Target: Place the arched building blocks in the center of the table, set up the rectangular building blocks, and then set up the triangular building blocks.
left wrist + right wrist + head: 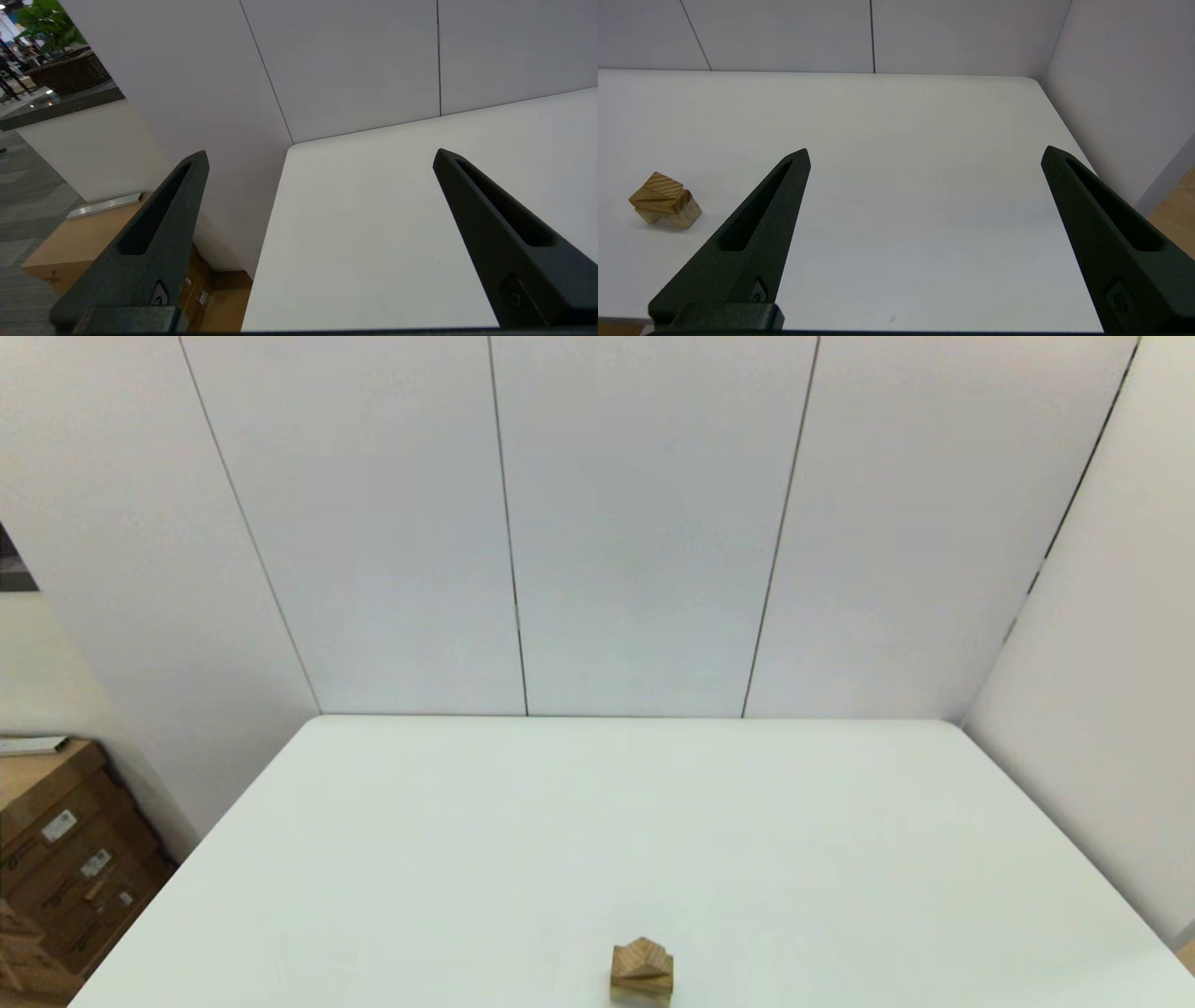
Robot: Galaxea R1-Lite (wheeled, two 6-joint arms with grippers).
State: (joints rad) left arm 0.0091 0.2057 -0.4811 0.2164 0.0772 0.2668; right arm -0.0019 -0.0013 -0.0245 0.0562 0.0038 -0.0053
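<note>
**Wooden blocks stacked at the near edge, both claws wide and empty**

Wood is all you have on the white table [597, 821]: one small stack at its near edge, roughly mid-width. You can read the layers best from the right wrist camera. The arched building blocks [681, 215] sit at the base, the rectangular building blocks [663, 202] lie flat across them, and the triangular building blocks [661, 185] rest on top, ridge up.

Your right gripper [924, 154] hangs over the right part of the table, fingers spread wide with nothing between them, well apart from the stack on its left. Your left gripper [320, 154] hangs by the table's left edge, also spread wide and empty. Cardboard boxes [65, 859] stand on the floor left of the table.
</note>
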